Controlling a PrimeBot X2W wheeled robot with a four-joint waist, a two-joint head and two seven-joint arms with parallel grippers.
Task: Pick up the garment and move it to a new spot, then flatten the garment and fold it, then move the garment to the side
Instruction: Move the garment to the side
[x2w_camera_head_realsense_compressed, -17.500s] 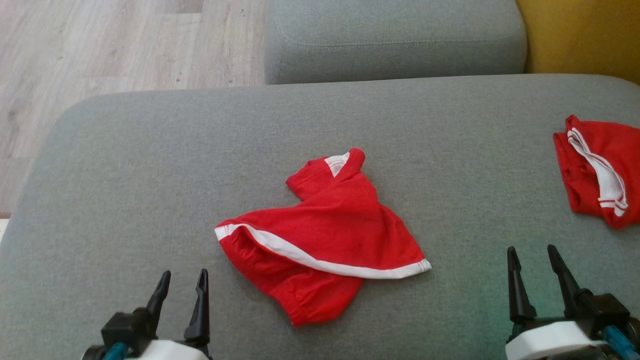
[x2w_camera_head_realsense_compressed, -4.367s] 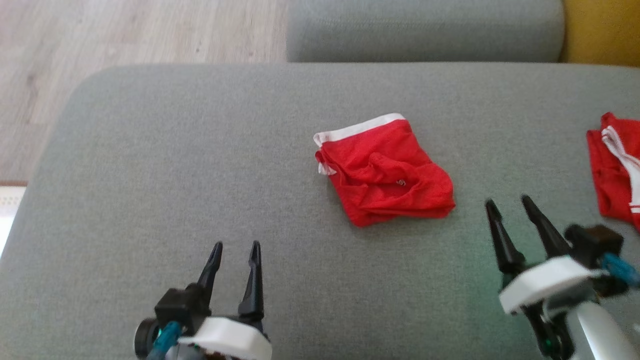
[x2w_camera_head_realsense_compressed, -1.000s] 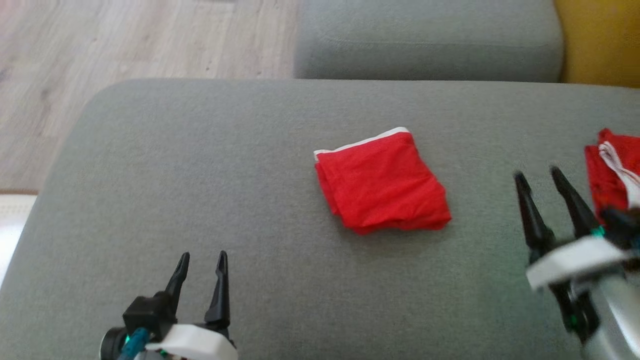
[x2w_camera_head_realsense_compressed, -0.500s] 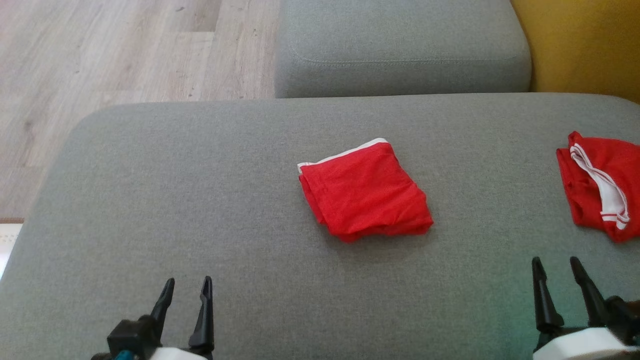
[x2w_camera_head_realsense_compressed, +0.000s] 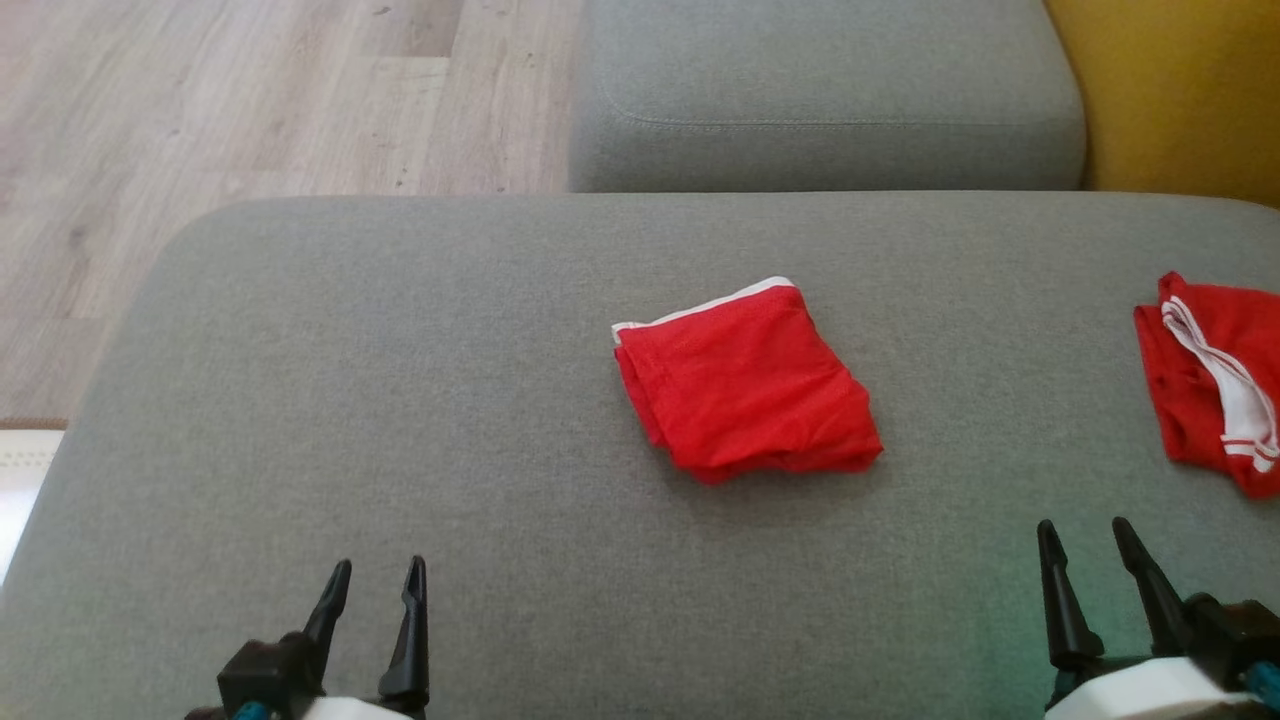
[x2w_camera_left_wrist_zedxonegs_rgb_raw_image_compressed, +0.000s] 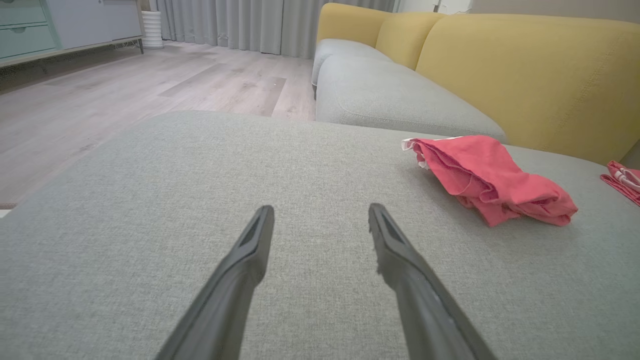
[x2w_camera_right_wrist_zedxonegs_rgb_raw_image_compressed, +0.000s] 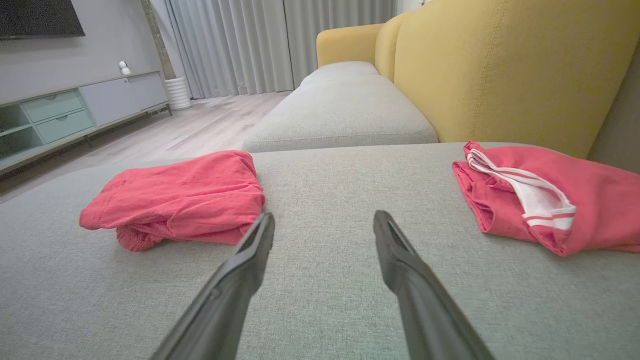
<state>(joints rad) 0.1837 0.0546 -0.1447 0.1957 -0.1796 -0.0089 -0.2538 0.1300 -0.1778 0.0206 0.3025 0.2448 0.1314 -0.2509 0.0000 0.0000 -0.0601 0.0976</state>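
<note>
Tool pair, near edge: left tool and right tool, fingers apart, empty.
Folded red garment mid grey sofa seat, well apart from both; second red garment at right edge; beyond, grey cushion, wood floor.

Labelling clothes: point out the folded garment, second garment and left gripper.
folded garment (x2w_camera_head_realsense_compressed: 745, 385), head view, top layer's middle.
second garment (x2w_camera_right_wrist_zedxonegs_rgb_raw_image_compressed: 602, 197), right wrist view, red cloth.
left gripper (x2w_camera_left_wrist_zedxonegs_rgb_raw_image_compressed: 321, 206), left wrist view, between fingertips.
</note>
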